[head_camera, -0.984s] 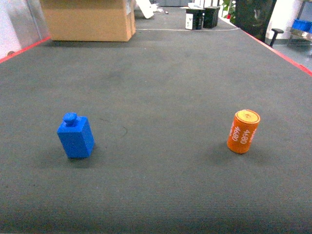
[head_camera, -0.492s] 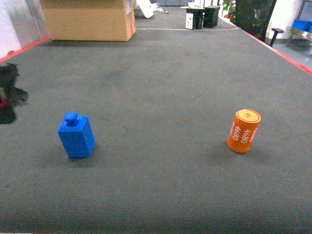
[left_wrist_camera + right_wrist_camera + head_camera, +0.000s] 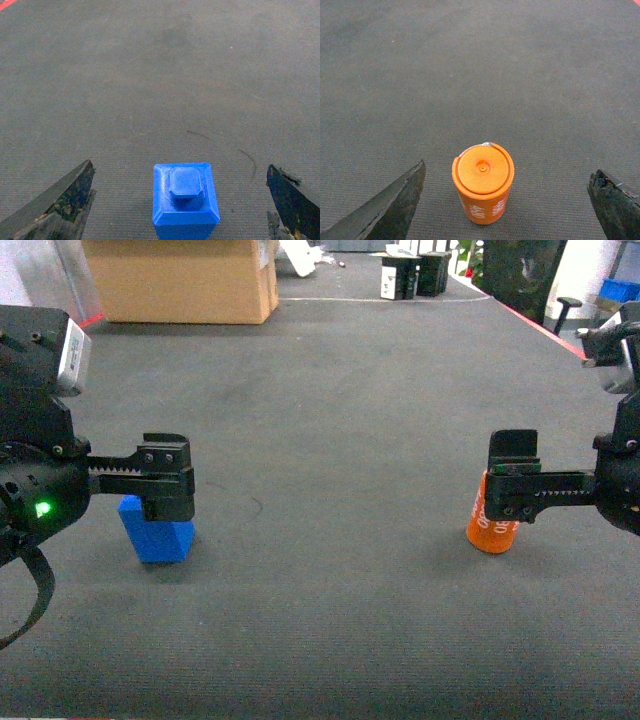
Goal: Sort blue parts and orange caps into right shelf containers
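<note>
Stretching across every view is a dark grey ribbed carpet floor (image 3: pixel 340 420), edged with a red line at the far left and right. At its far end stands a large brown cardboard box (image 3: pixel 180 280), and beyond it a pair of small black-and-white cartons (image 3: pixel 413 276). A bright-blue plastic crate (image 3: pixel 620 290) shows only as a sliver at the upper right edge, on a shelf well apart from the work area.

Nearer, the black left gripper (image 3: pixel 165 478) reaches in from the left side of the head view, hanging in front of the top of the blue block-shaped plastic part (image 3: pixel 157 530). From the left wrist camera its fingers (image 3: pixel 60 200) are spread wide, one on each side of the blue part (image 3: pixel 185 200), touching neither face; the part stands upright on the carpet with its small knob on top, midway between them.

The black right gripper (image 3: pixel 515 490) comes in from the right and covers the upper half of the orange cylindrical cap (image 3: pixel 492 525), which bears white numerals. Through the right wrist camera its fingers (image 3: pixel 395 205) are likewise released and far apart, with the orange cap (image 3: pixel 483 182) upright between them and clear of both.
</note>
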Controlling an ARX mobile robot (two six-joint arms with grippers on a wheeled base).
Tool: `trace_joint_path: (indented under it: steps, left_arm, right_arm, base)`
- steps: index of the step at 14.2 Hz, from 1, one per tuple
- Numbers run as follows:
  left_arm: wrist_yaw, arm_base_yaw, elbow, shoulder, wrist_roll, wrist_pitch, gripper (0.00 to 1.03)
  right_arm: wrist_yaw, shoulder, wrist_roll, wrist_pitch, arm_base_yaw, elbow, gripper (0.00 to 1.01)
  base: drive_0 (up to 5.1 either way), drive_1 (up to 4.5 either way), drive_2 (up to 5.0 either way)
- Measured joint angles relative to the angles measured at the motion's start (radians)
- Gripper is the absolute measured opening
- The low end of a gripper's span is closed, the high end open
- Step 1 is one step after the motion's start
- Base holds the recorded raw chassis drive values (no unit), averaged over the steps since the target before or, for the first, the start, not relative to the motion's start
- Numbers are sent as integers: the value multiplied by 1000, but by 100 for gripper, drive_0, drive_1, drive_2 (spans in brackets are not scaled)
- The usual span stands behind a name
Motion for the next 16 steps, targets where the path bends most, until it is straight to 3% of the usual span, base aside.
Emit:
trace_joint_path:
  steps: [11,16]
  left_arm:
    - [28,21,111,192,-3,-2,98]
    - [24,21,139,281,-27,-10,98]
  right_arm:
    - [-4,189,10,-6,-20,131,98]
    - [-7,277,14,16,-26,172,98]
  base:
    - [0,0,0]
    - [0,0,0]
